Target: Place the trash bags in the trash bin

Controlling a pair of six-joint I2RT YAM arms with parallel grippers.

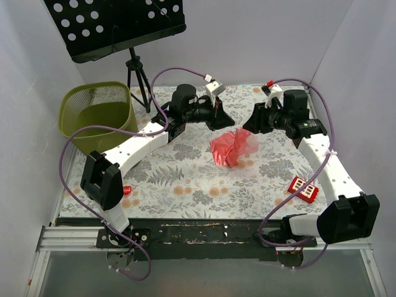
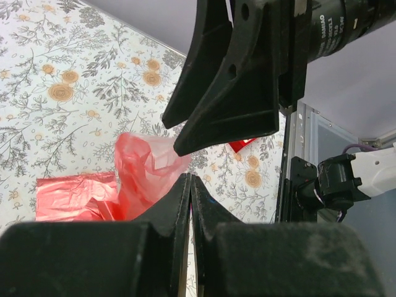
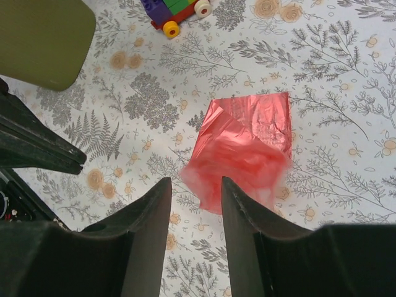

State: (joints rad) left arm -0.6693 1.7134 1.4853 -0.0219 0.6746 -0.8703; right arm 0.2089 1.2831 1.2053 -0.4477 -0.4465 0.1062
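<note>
My left pincer (image 2: 190, 182) is shut tight, tips pressed together well above the crinkly see-through red plastic trash bag (image 2: 139, 176). Can't tell if any film is actually nipped btw them. My right pincer (image 3: 195, 184) stands partly apart w/ nothing in the gap, the bag below it. The bag lies mid flower-patterned table (image 1: 185, 176), part flat, part puffed up. The olive-green mesh trash bin (image 1: 64, 111) is well apart, at the far left corner.

Risks: if left has only a sliver of film, or none, a lift would drop the bag or miss it, bc the film is thin & slick. Both pincers sit close together over the bag, so they could knock each other. A dangling bag might catch the bin rim & drape outside.

Views: left wrist cam shows my shut tips w/ the right pincer looming just above. Right wrist cam shows a purple-green toy car w/ yellow wheels (image 3: 176, 11), which I can't make out from the top. The top cam also gives the bag-to-bin gap, plus a red block w/ white squares (image 1: 303, 189).
</note>
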